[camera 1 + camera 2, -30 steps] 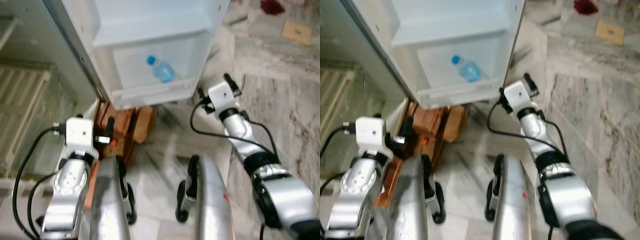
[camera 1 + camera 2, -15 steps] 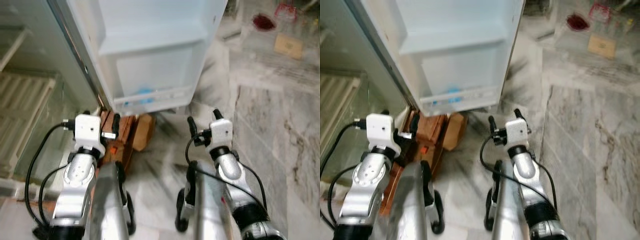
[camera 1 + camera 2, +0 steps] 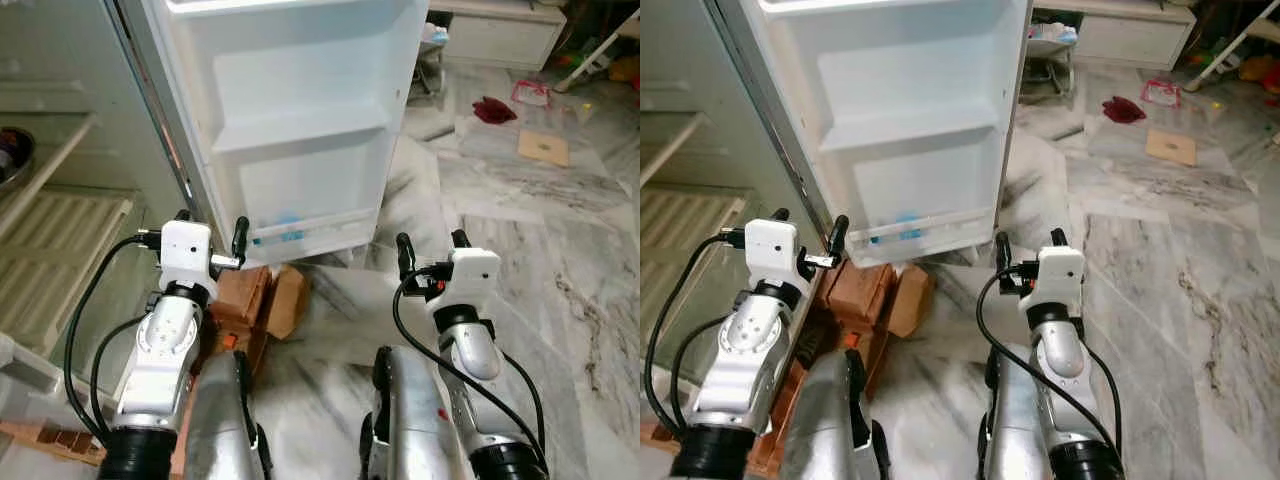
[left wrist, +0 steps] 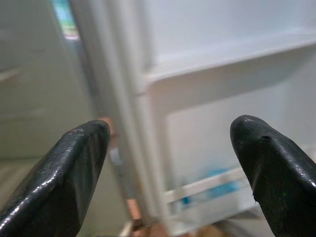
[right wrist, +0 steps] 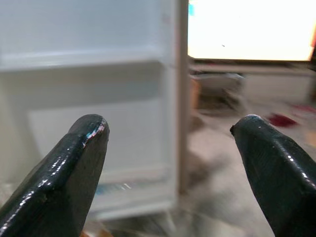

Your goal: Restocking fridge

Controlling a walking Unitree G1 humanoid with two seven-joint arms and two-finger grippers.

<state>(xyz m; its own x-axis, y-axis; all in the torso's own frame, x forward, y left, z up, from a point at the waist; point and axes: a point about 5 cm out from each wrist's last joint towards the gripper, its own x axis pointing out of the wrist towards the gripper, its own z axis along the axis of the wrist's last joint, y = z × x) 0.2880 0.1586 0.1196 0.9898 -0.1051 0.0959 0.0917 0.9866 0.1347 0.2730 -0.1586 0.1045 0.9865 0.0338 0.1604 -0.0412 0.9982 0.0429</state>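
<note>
A white fridge door (image 3: 300, 120) is seen standing open, its inner side turned toward the robot. Two door shelves are visible: an upper shelf (image 3: 300, 128) and a bottom bin (image 3: 310, 228) closed off by a white rail. A bottle (image 3: 288, 228) with blue colouring is held in the bottom bin, behind the rail and toward the hinge side; its outline is blurred. Below the door's lower edge, brown blocks (image 3: 262, 300) are stacked on the marble floor (image 3: 540, 250).

The left gripper (image 3: 208, 232) is raised in front of the door's hinge-side edge, close to the bottom bin but apart from it. Its fingers (image 4: 74, 173) are spread wide, and nothing is held between them. The right gripper (image 3: 430, 248) is raised below the door's free edge, over the floor. Its fingers (image 5: 74, 168) are likewise spread wide, with nothing between them.

Further back on the floor, a red cloth (image 3: 490, 108) and a flat brown card (image 3: 543, 146) are seen, well apart from the fridge.
</note>
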